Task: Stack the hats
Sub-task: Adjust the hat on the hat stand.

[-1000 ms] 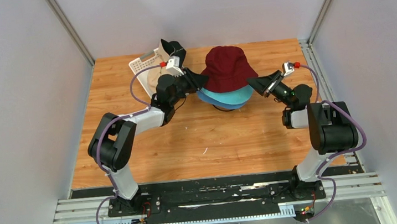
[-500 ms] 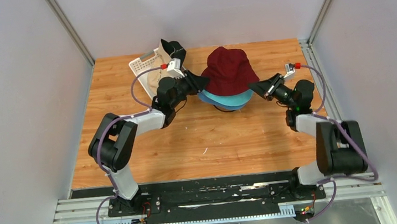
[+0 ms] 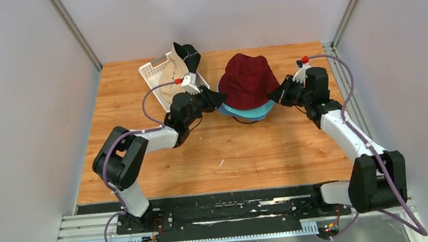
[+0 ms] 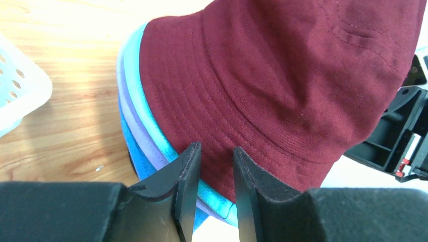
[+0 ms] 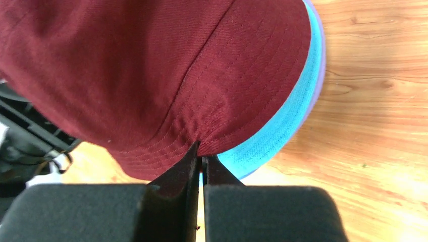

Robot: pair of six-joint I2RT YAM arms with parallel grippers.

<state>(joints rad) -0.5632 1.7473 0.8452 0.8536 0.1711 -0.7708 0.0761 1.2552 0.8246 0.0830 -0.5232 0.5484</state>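
**A:** How far along is the stack?

**B:** Past halfway, I'd say. The dark red fabric bucket hat (image 3: pixel 247 81) sits on top of the pile at the back middle of the wooden surface (image 3: pixel 221 150). Under its brim I can see the teal fabric bucket hat (image 5: pixel 282 126), then the lavender fabric bucket hat (image 4: pixel 141 143), then the blue fabric bucket hat (image 4: pixel 136 161) at the bottom. A thin black wire-frame stand (image 3: pixel 243 120) peeks out beneath them.

**A:** So four are on. What's left?

**B:** Two. The black fabric bucket hat (image 3: pixel 187 53) hangs over the far corner of the white plastic lattice basket (image 3: pixel 152 73), back left, just beside the pile. The beige fabric bucket hat (image 3: pixel 167 82) lies inside it.

**A:** What are the arms doing?

**B:** Both are at the red hat's brim, one on each side. The right end effector (image 5: pixel 202 161) has its fingers pressed together on the brim edge, and the cloth puckers right at the tips, so I judge it has a pinch of the fabric. The left end effector (image 4: pixel 214 171) stands partly apart, with the red and teal brim edges showing in the gap. I see no pinch there.

**A:** And the step in hand?

**B:** Probably seating the red hat squarely on the pile. After that, the basket pair need stacking.
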